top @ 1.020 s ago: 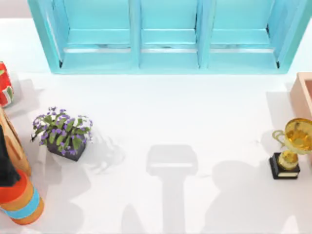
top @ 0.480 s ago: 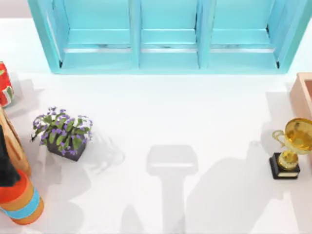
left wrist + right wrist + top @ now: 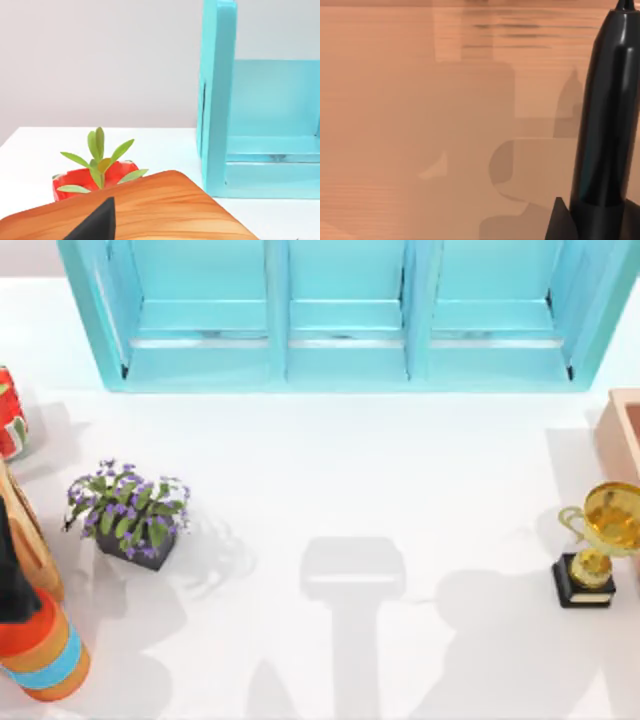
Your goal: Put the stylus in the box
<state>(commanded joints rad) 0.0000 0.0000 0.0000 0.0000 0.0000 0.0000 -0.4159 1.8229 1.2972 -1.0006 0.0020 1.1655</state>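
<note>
The right jaws appear clamped on the stylus (image 3: 605, 125), judging from the right wrist view: the slim black shaft rises out of the dark finger parts at its base and runs straight away from the camera, its long axis in line with the wrist's own reach, tip farthest out. Behind it, salmon-pink wood grain spreads across that view, crossed by blocky shadows; I take this for the inside of the box (image 3: 420, 100), so the stylus seems to hang over or within the box, pointing at the pink surface, though whether the tip touches it I cannot tell. In the top view the box (image 3: 622, 435) shows as a tan-edged corner at the right edge of the tabletop (image 3: 350, 490), just behind a gold trophy (image 3: 598, 545); the right arm is therefore the nearer and the one at work. The coming move turns on the stylus being inside the walls before the jaws let go. The left arm idles at the tabletop's left edge; whether its jaws are open I cannot tell. Its wrist view shows a wooden board (image 3: 145, 210), a red planter (image 3: 92, 177) and the turquoise shelf unit (image 3: 217, 95).
</note>
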